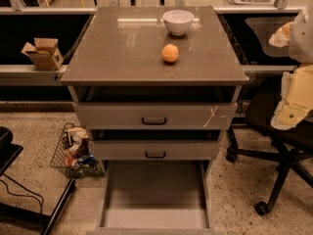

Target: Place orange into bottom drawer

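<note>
The orange (170, 53) is seen resting on the cabinet's grey top (122, 48), near the white bowl (178, 21) but not touching it. The bottom drawer (155, 199) is pulled out from the cabinet's base, below the middle drawer (155, 151). The gripper (295, 99) is held to the right of the cabinet, above an office chair (279, 146). Whether it is released or clenched cannot be told.

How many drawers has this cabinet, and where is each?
3. The top drawer and middle drawer sit under the tabletop; the bottom drawer is pulled open near the floor. None seems hidden. The claw hangs at the right edge.
</note>
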Robot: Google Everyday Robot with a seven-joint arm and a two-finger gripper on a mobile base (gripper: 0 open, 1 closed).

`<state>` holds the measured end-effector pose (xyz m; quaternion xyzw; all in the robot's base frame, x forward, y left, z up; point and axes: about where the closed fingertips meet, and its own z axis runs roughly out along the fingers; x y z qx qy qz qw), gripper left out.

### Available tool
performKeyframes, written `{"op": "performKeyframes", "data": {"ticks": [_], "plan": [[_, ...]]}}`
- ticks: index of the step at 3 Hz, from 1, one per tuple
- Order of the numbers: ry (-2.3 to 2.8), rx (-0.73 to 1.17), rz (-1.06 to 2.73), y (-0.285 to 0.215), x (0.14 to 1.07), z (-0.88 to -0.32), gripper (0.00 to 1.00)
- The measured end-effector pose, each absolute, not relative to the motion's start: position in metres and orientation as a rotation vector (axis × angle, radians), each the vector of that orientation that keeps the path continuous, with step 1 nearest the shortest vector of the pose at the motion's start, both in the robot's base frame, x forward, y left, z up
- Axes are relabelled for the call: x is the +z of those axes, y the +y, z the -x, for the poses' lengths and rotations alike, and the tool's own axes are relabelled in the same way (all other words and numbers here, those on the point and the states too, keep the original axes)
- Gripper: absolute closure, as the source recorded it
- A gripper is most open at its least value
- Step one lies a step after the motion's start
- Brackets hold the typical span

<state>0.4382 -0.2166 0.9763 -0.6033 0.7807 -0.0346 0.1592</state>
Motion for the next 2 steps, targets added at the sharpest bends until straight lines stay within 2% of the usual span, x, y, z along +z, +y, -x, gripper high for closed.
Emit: {"op": "performKeyframes", "data": {"ticks": [1,2], "plan": [[2.231,-0.099,1.724,-0.217,0.976,-0.438,0.00],[2.192,-0.015,1.638,-0.215,0.958,-0.459,0.00]]}}
